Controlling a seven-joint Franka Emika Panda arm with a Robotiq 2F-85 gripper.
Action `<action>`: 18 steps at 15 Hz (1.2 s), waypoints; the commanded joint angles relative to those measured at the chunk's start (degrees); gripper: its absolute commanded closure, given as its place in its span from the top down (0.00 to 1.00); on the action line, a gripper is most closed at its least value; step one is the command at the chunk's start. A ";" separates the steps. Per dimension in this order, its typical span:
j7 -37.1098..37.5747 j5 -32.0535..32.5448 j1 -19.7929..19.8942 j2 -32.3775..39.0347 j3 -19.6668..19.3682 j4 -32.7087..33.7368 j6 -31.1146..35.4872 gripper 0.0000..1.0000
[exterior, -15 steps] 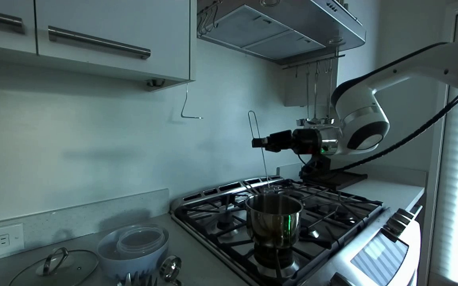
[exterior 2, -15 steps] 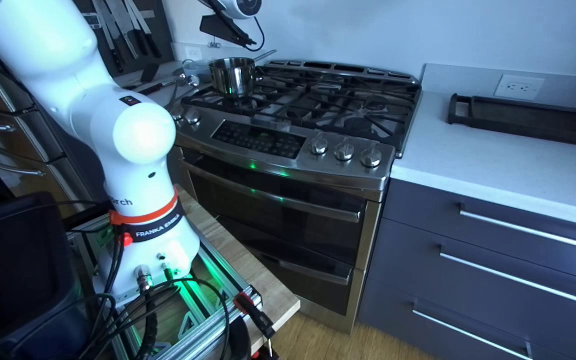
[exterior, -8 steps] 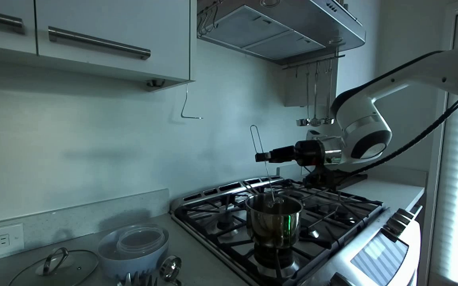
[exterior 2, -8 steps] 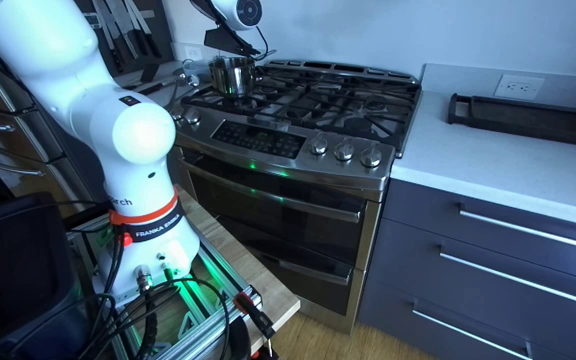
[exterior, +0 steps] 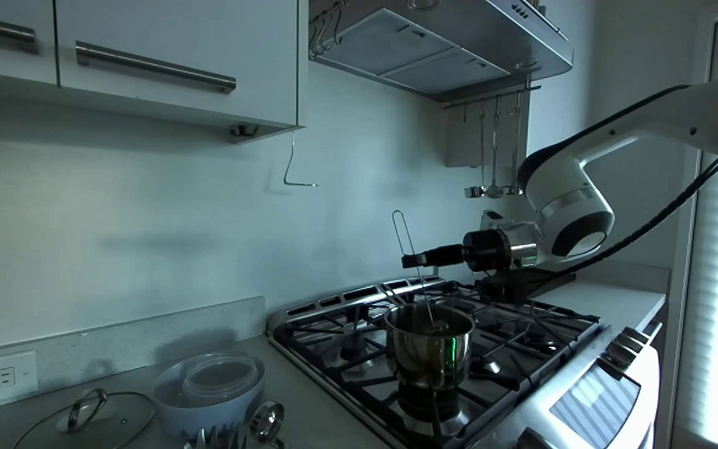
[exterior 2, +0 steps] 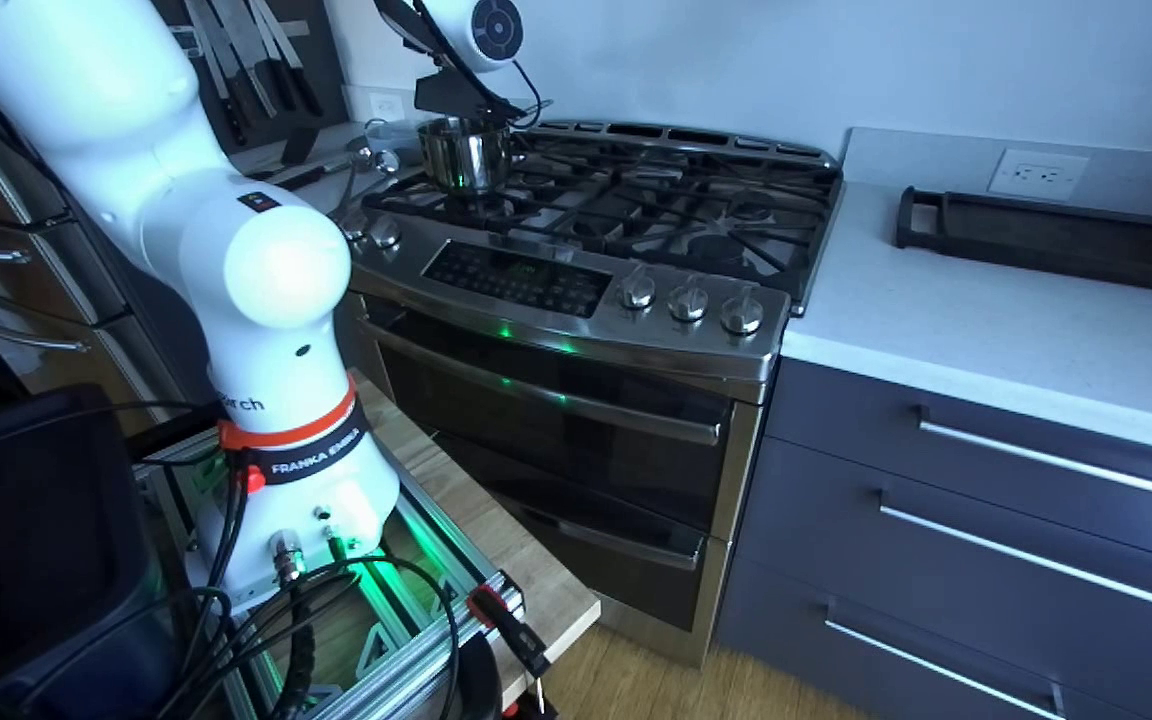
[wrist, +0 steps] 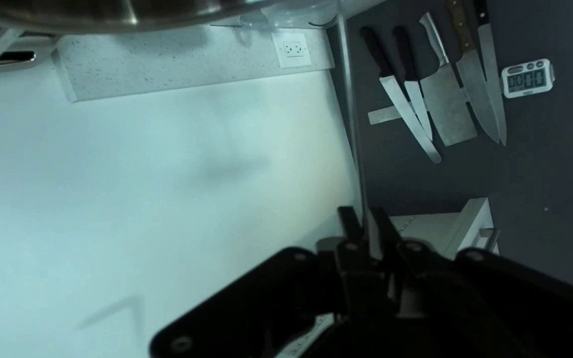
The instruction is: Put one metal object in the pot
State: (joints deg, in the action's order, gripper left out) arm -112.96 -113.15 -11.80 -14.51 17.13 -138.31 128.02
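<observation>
The metal object (exterior: 426, 293) is a slim wire-handled utensil. It hangs nearly upright, slightly tilted, with its looped handle end up and its small head inside the mouth of the pot (exterior: 430, 358). The shiny steel pot also shows in an exterior view (exterior 2: 466, 158) and at the top of the wrist view (wrist: 132, 17). My gripper (exterior: 413, 260) is shut on the handle, above the pot. In the wrist view the thin handle (wrist: 350, 109) runs up from between the fingertips (wrist: 364, 221). Whether the head touches the pot's bottom is hidden.
The pot stands on a front burner of the gas stove (exterior: 508, 337). A white bowl (exterior: 203, 405) with containers, a glass lid (exterior: 94, 424) and a ladle (exterior: 267, 421) lie on the counter. Several utensils (exterior: 494, 149) hang behind the arm. A bent hook (exterior: 290, 168) hangs under the cabinet.
My gripper has moved down with the metal object still held. The utensil's head has gone from just above and behind the pot's rim to inside the pot.
</observation>
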 commanded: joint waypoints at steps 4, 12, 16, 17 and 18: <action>-2.87 1.36 0.23 0.85 0.47 -1.89 0.64 0.02; -10.30 -7.46 0.30 1.31 0.21 -3.58 1.49 0.02; -12.06 -11.66 0.33 1.54 0.10 -4.63 0.35 0.02; -12.07 -12.04 0.31 1.65 0.09 -4.87 0.14 0.02; -12.08 -12.37 0.31 1.74 0.09 -5.01 0.07 0.02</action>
State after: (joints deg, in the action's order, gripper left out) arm -123.10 -122.93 -11.76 -12.62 17.35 -141.72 129.73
